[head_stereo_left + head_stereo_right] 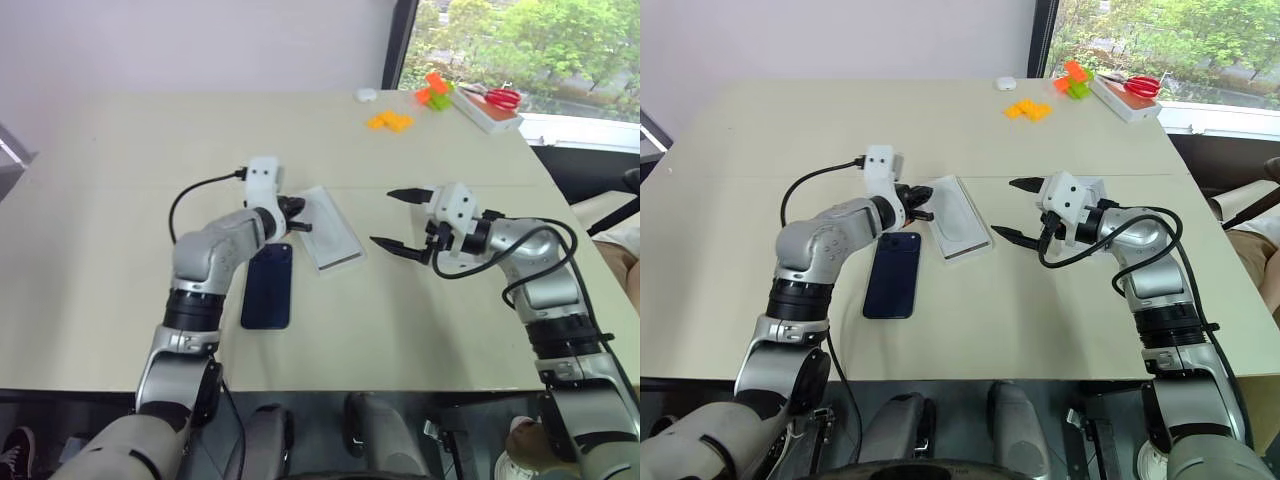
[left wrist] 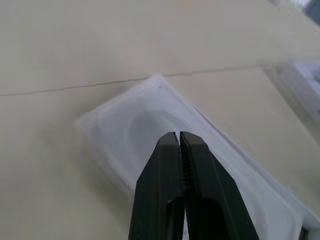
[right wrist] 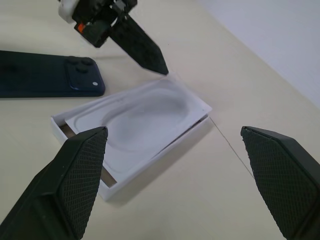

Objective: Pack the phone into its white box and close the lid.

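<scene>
The dark navy phone (image 1: 268, 287) lies flat on the table, camera cluster at its far end. Just right of it sits the white box (image 1: 330, 228), with a thin moulded white insert (image 3: 140, 112) resting slightly askew in it. My left gripper (image 1: 297, 215) is shut, its tips at the box's left edge near the phone's far end; in the left wrist view the fingers (image 2: 178, 150) meet with nothing between them, above the box (image 2: 120, 125). My right gripper (image 1: 385, 217) is open, a short way right of the box and pointing at it. The lid lies beneath my right gripper, partly hidden by it.
At the table's far right lie orange blocks (image 1: 390, 121), an orange and green block (image 1: 434, 90), a small white item (image 1: 366, 95) and a white case with red scissors (image 1: 490, 105). The table's right edge (image 1: 560, 200) runs just behind my right arm.
</scene>
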Controlling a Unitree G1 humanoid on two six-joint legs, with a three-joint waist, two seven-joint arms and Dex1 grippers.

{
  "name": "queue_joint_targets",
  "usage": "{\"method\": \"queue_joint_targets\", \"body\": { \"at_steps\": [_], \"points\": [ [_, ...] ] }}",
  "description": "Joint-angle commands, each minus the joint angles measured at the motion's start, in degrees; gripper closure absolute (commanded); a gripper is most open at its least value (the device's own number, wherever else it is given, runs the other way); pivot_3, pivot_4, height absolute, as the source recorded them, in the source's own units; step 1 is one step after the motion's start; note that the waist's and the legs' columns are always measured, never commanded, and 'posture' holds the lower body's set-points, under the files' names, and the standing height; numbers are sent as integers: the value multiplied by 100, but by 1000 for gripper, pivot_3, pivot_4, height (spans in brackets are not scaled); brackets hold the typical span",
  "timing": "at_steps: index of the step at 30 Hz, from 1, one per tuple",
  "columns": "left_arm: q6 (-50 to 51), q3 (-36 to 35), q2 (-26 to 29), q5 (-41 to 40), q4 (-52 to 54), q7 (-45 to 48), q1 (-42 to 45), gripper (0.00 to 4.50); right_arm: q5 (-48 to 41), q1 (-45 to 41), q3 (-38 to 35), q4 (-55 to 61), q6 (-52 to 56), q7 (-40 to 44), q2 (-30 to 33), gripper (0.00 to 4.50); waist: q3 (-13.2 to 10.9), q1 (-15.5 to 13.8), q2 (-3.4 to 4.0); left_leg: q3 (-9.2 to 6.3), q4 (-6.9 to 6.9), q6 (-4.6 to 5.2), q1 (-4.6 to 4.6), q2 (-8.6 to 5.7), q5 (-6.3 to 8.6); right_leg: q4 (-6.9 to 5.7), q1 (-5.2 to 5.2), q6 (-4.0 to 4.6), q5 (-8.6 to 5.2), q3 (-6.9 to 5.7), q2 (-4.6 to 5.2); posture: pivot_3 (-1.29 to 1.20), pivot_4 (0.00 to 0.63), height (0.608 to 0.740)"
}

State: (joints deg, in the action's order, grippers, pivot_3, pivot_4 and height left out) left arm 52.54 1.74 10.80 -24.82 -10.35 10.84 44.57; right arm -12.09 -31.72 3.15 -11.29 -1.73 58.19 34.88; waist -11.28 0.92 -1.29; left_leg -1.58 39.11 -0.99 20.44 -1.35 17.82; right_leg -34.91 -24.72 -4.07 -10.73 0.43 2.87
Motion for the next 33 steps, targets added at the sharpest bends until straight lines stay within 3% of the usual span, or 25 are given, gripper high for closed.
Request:
{"method": "queue_joint_targets", "body": {
  "at_steps": [1, 5, 15, 33],
  "points": [
    [33, 129, 10, 187, -81, 181, 170, 4438, -44, -30, -165, 244, -70, -50, 62, 0, 0, 11, 0, 1, 0, 0, 1, 3, 0, 0, -2, 0, 0, 1, -2, 0, 150, 740],
    [424, 860, 132, 375, -358, 905, 424, 4438, -20, 87, -193, 353, -64, -128, 98, 0, 0, -24, 0, -1, -2, 0, 3, 5, 0, -1, -6, 0, 0, 0, -7, 0, 150, 740],
    [1342, 633, 71, 51, -187, 1462, 390, 4438, -24, 126, -235, 407, -49, -182, 179, 0, -1, -11, 1, 1, -2, 3, 3, 8, 1, -2, -7, -1, 0, 3, -5, 0, 150, 740],
    [1941, 508, -273, -105, 441, 1457, 191, 4438, 40, -6, -215, 228, -148, -179, 157, 0, -1, -9, 1, 2, -1, 2, 2, 6, 1, -2, -7, -1, -1, 4, -3, 0, 150, 740]
  ]
}}
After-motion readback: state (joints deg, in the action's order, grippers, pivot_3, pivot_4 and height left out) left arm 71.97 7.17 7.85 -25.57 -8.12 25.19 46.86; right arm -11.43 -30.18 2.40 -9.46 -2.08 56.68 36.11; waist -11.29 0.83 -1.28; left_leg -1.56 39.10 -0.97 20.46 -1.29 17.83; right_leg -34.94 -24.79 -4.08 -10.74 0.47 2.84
